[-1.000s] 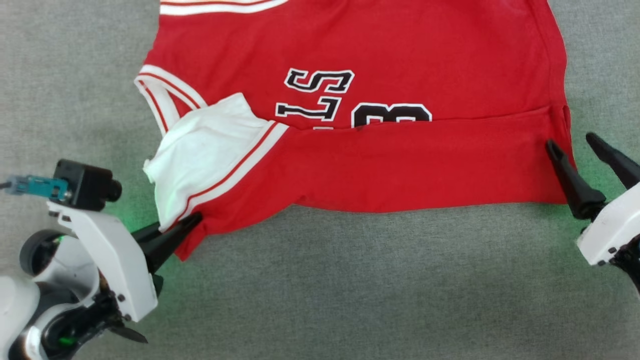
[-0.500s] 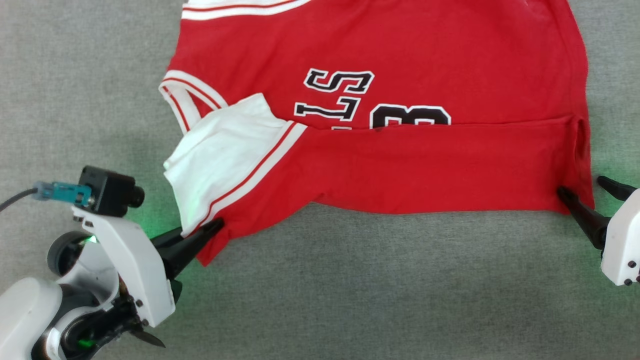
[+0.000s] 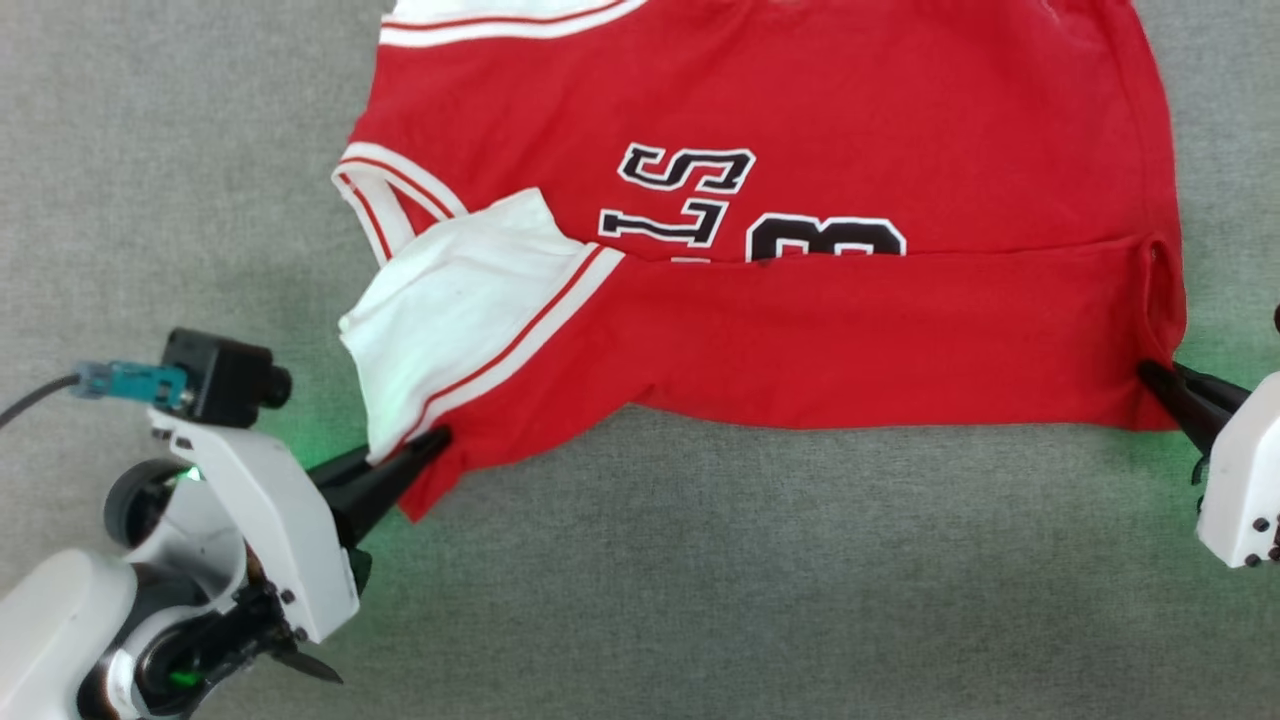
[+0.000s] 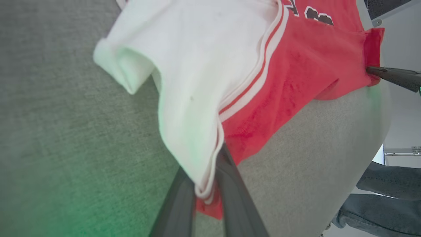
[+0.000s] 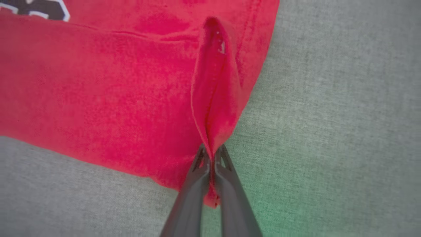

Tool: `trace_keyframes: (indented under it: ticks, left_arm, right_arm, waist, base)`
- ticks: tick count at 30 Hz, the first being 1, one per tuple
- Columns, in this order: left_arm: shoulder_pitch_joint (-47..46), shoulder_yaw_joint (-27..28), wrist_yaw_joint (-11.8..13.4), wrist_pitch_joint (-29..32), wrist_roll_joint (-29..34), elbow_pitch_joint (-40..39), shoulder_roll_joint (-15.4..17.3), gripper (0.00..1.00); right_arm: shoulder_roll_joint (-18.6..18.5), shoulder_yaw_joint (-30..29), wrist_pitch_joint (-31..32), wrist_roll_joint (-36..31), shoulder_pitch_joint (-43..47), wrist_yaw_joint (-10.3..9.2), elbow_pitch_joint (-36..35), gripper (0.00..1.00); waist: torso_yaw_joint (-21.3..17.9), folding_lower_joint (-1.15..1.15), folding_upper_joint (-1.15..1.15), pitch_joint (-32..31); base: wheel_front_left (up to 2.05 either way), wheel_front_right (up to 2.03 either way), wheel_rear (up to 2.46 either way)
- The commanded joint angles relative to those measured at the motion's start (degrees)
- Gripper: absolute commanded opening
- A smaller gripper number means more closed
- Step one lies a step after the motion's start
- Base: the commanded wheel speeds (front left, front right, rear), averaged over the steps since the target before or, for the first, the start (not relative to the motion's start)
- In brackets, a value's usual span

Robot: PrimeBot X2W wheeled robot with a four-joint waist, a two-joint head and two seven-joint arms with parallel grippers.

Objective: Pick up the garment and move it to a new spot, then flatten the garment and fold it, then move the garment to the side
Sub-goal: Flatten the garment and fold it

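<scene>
Nearest the robot, the left hand (image 3: 420, 450) was clamped on the garment (image 3: 800, 330) at its near left corner. There a white panel (image 3: 450, 310), edged with white bands and a thin red stripe, met the red cloth. In the left wrist view the hem ran between the two dark fingers (image 4: 238, 204). At the other side of the grey counter (image 3: 700, 600), the right hand (image 3: 1155, 375) was pinched shut on the garment's near right corner, its fingers pressed together on a raised pleat of red fabric. A green glow lay on the counter beside each hand.

The garment lay spread on the counter between the two hands. Its near part was folded over itself as a plain red strip. The strip's far edge ran straight across and covered the lower part of the black, white-outlined lettering (image 3: 690, 190). Beyond the fold the red body lay flat, with a striped white neckline band (image 3: 365, 195) at the left and a white band with a red stripe (image 3: 500, 25) at the far edge.

In the left wrist view, past the counter's edge, a person's legs in jeans (image 4: 384, 197) were in sight.
</scene>
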Motion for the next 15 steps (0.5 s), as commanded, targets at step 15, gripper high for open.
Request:
trace_keyframes:
  ticks: [15]
  left_arm:
    - [8.7,1.6,1.2,-0.4,-1.7,-6.9,5.4,0.00]
  right_arm:
    - [-3.7,-3.7,2.4,4.2,6.7,-0.09,-2.1,0.00]
  waist:
    - [0.3,0.00,0.00,-6.3]
  base:
    - [0.00,0.00,0.00]
